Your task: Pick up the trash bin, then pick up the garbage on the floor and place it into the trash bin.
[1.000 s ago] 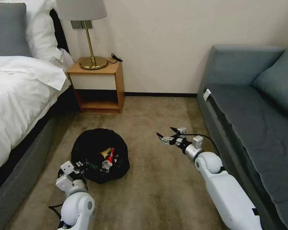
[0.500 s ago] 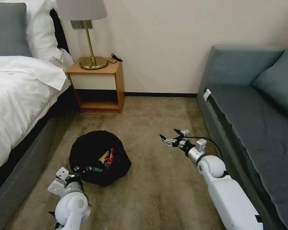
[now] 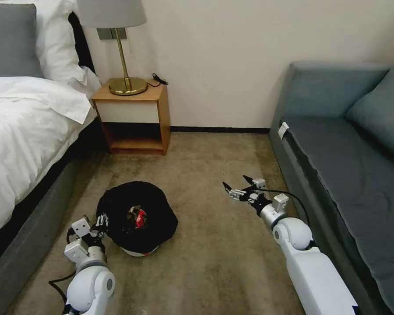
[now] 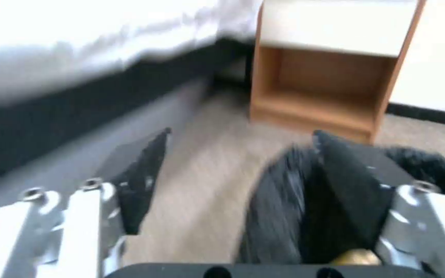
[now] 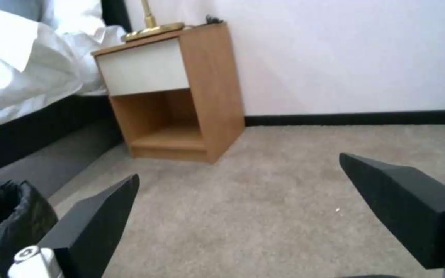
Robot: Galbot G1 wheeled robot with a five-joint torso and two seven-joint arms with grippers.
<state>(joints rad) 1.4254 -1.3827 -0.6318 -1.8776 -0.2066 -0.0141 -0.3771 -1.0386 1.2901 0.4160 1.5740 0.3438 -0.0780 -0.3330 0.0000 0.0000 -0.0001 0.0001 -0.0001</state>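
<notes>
**Bin upright on the carpet, left pincer spread at its rim**

I had the left pincer [image 3: 101, 222] down at the near-left edge of the trash bin [image 3: 138, 218], and its fingers [image 4: 145, 175] stood spread. In the left wrist view one finger sat against the crinkled black liner while the other hung over bare carpet [image 3: 214, 262], so nothing was pinched. The bin itself rested on the carpet between the bed [image 3: 22, 131] and my right arm, standing upright, with its whitish base peeking out below the liner. Red and yellowish garbage [image 3: 137, 215] showed through the bag's mouth.

The liner was my worry. If I closed on liner alone, I judged the bag could slide off the rim and the bin stay behind, or tip over and spill its load. A push from the inner finger could tip it too.

The right pincer [image 3: 238, 187] hovered over open carpet, well apart from the bin, spread wide and empty, near the sofa [image 3: 346, 144].
</notes>
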